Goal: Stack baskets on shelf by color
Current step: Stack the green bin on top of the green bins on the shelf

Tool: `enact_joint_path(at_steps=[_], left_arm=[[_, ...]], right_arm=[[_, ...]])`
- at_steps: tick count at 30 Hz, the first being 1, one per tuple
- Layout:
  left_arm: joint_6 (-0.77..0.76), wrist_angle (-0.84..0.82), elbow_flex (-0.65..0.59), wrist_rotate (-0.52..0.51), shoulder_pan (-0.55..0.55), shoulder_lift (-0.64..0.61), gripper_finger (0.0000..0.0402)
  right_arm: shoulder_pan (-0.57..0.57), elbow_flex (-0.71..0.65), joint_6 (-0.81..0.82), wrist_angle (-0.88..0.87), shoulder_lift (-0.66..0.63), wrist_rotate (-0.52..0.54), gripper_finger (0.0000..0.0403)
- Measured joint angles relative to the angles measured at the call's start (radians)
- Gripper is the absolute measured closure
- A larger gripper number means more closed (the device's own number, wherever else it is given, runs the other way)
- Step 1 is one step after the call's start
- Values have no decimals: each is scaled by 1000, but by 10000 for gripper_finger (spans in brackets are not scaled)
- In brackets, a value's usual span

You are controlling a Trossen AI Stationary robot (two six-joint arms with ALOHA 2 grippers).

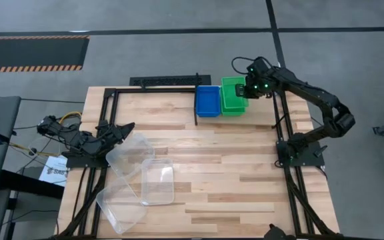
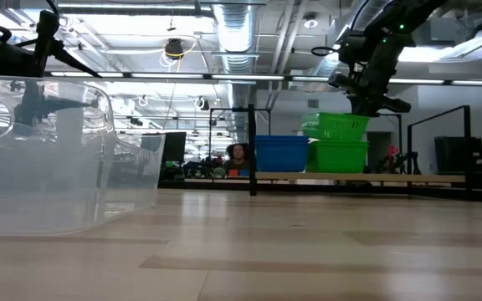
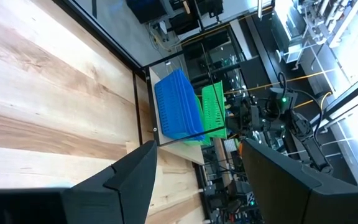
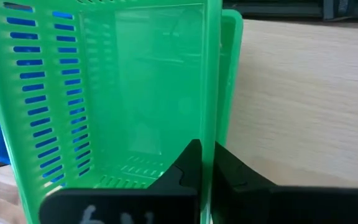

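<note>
On the shelf (image 1: 259, 112) at the table's far side stand a blue basket stack (image 1: 208, 100) and, to its right, a green stack (image 1: 233, 97). My right gripper (image 1: 249, 90) is shut on the top green basket (image 2: 335, 125), which sits slightly tilted over the green basket below (image 2: 339, 156). My left gripper (image 1: 122, 130) is open and empty at the table's left, just above the far corner of three clear baskets (image 1: 129, 153), (image 1: 157, 181), (image 1: 120, 207) that lie on the tabletop. My right gripper holds the top green basket by its right side wall (image 4: 212, 118), one finger inside (image 4: 188, 167) and one outside (image 4: 232, 175). The fingers come from above, pointing down. The basket is slightly tilted, its underside at the rim of the green basket below.
The black shelf rails (image 1: 196, 107) stand up at the shelf's corners. The right part of the shelf panel (image 2: 408, 178) is bare wood. A clear basket (image 2: 48, 150) fills the low view's left. The plank tabletop (image 1: 232, 180) is bare at centre and right.
</note>
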Motion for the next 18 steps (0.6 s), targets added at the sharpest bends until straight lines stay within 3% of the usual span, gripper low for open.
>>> enact_joint_path(at_steps=[18], left_arm=[[0, 0, 0, 6, 0, 0, 178]], right_arm=[[7, 0, 23, 3, 0, 14, 375]])
